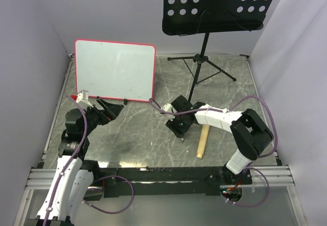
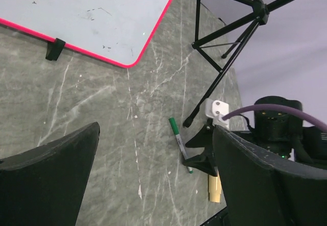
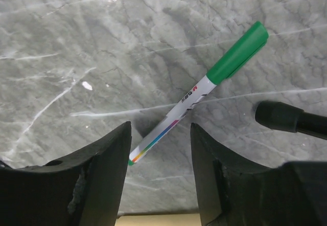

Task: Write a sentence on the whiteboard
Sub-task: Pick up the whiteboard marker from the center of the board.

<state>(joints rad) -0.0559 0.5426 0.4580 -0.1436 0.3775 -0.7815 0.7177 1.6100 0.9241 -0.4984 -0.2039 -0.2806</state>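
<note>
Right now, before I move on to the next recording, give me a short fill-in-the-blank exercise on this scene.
1. The marker lying on the table has a ____ cap.
2. One end of it lies between the fingers of the ____ arm's gripper.
3. The left gripper is ____ and holds nothing.

Missing words: green; right; open.

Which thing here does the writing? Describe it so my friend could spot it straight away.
From the black music stand, follow its pole down to the marble table. By its near foot lies a thin marker, its tail between the fingers of the right gripper. Unlike the plain wooden stick nearby, it has a white barrel and green cap.
</note>
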